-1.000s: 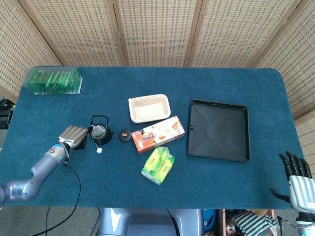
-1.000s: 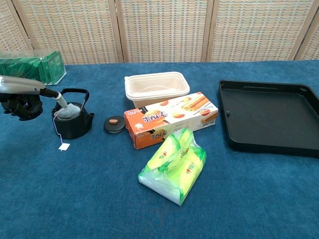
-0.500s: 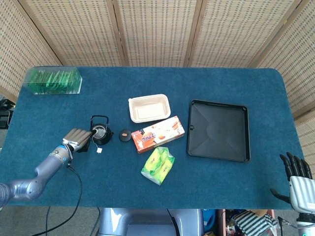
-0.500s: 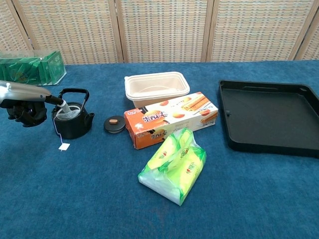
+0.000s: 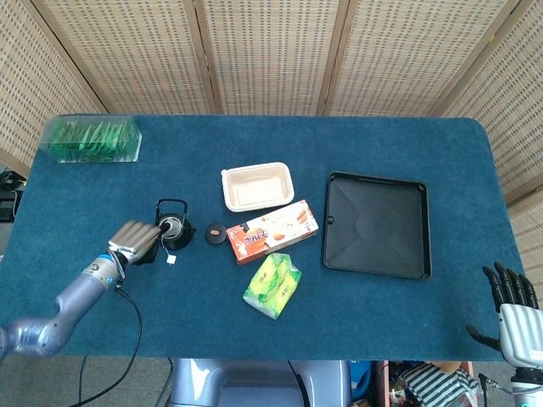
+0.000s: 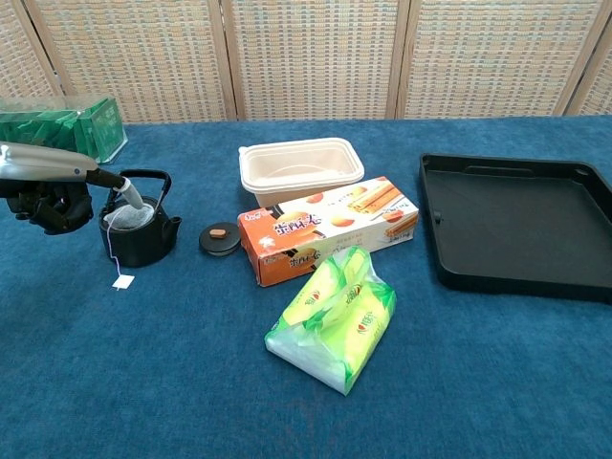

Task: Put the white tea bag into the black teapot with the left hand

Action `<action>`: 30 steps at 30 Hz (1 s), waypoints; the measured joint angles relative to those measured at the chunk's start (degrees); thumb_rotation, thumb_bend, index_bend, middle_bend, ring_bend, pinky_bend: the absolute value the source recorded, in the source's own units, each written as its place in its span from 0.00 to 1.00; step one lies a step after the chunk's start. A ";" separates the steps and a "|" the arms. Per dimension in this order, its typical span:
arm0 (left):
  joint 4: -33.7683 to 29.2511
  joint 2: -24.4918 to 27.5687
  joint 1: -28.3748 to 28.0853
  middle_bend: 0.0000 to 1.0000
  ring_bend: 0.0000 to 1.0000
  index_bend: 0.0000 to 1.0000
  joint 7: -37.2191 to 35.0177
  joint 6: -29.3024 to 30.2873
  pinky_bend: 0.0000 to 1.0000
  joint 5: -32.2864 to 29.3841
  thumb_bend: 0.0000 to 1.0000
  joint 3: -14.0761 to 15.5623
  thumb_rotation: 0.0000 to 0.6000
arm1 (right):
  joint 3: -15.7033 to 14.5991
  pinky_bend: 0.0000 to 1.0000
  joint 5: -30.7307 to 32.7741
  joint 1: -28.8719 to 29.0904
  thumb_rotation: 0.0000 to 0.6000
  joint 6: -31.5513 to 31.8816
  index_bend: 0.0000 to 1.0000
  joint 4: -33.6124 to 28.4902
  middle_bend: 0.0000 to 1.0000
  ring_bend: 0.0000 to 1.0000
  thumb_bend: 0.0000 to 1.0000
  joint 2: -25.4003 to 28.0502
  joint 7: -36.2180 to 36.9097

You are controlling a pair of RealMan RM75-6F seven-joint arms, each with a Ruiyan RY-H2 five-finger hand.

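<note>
My left hand (image 6: 43,199) presses a finger on the limp, featherlight white tea bag (image 6: 126,217) at its top, sagging below my fingers into the black teapot (image 6: 140,232)

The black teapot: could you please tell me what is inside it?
The white tea bag sits in the black teapot mouth, its tag on the table; a finger of the left hand presses on it. Below is hidden.

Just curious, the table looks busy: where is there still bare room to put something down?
Bare cloth lies right of the green box, and the black tray is empty. Crowded: teapot, lid, snack box.
</note>
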 measured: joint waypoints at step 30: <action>7.09 -5.07 -2.96 0.79 0.75 0.15 1.25 -2.58 0.73 -7.45 1.00 2.03 1.00 | -0.05 0.09 0.45 -0.15 1.00 -0.27 0.10 -0.18 0.11 0.00 0.02 0.05 -0.10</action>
